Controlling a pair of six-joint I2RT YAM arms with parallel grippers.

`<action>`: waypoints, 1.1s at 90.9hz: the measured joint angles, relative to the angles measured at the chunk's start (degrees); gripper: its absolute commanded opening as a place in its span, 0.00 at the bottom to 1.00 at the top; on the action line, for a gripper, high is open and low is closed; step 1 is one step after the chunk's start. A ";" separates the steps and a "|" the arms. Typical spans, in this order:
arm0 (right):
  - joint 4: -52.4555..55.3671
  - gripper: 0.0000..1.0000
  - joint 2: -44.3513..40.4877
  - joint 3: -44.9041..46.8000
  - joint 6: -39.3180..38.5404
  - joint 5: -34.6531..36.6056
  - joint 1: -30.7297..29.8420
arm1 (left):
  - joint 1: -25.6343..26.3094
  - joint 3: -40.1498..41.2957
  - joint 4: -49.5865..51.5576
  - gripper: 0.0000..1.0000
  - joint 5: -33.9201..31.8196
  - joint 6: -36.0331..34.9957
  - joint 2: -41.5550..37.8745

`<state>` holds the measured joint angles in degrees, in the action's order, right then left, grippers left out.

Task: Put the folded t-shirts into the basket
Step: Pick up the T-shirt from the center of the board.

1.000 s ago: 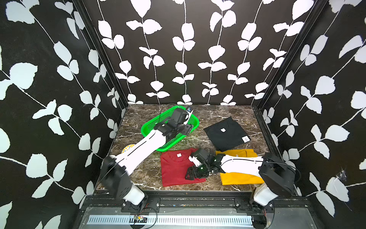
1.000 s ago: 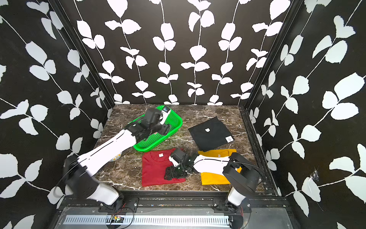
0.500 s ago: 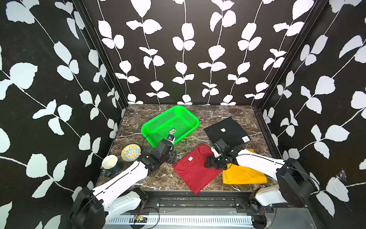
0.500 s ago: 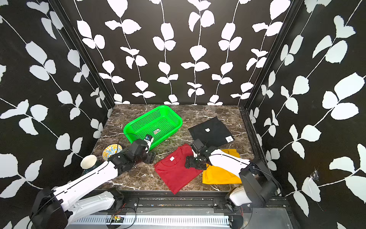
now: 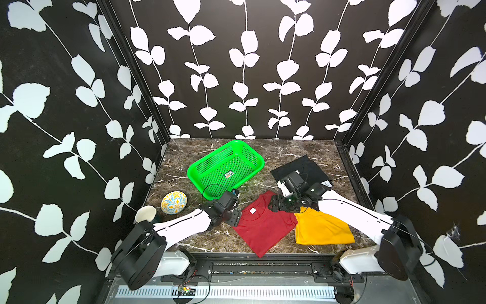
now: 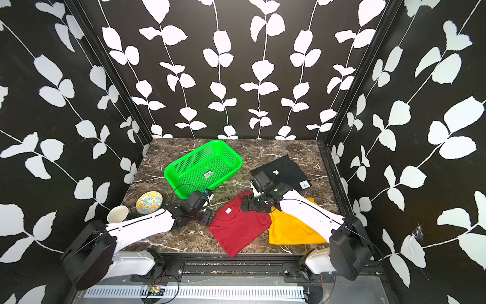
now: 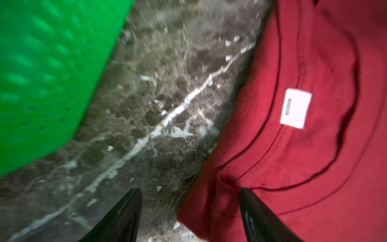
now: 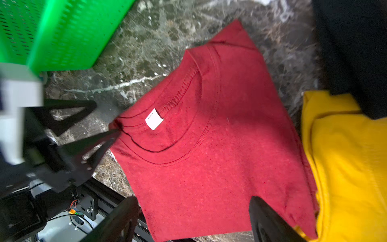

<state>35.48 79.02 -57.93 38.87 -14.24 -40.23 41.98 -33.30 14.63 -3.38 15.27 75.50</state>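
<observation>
In both top views the green basket [image 5: 226, 168] [image 6: 202, 165] stands at the back left with only a small sticker inside. The red t-shirt [image 5: 263, 226] [image 6: 236, 229] lies turned at an angle at the front middle, its edge overlapping the yellow t-shirt [image 5: 320, 229] to its right. The black t-shirt [image 5: 307, 165] lies behind them. My left gripper [image 5: 235, 217] [image 7: 188, 201] is open and low, straddling the red shirt's collar-side edge [image 7: 209, 199]. My right gripper [image 5: 274, 205] [image 8: 192, 205] hangs open over the red shirt's [image 8: 209, 157] far right corner, holding nothing.
A yellow-blue patterned bowl [image 5: 173, 202] and a cream cup [image 5: 145, 213] sit at the front left beside my left arm. Black leaf-patterned walls enclose the marble table [image 5: 289, 150] on three sides. A black rail [image 5: 263, 263] runs along the front edge.
My left arm came out of the basket to the red shirt's left edge. My right gripper moved from the shirt's front to its far right corner. The red shirt turned at an angle.
</observation>
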 measured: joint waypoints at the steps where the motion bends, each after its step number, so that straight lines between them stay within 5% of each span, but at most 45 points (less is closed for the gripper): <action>1: 0.07 0.85 -0.07 -0.15 0.00 0.11 0.00 | 0.00 0.00 0.00 0.76 0.20 0.02 0.31; 44: 2.97 0.86 -1.11 -2.71 -1.01 1.40 0.00 | 0.00 -2.82 0.94 0.73 3.45 1.05 5.20; 51: 2.93 0.86 -1.07 -2.91 -1.01 1.42 0.00 | 0.04 -4.79 1.22 0.62 2.64 1.07 7.54; 62: 3.15 0.86 -0.92 -3.34 -0.94 1.62 0.00 | -0.04 -6.71 0.63 0.31 2.45 0.76 10.01; 77: 4.94 0.88 -0.44 -5.66 -0.31 4.33 0.02 | 0.00 -5.66 -1.60 0.08 5.31 1.51 9.49; 100: 8.15 0.89 3.98 -9.92 3.37 9.38 0.28 | 1.81 0.24 -0.37 0.03 8.83 4.26 0.20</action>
<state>43.64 83.00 -67.85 42.24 -4.86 -39.94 43.79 -33.06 14.26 5.45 19.53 75.70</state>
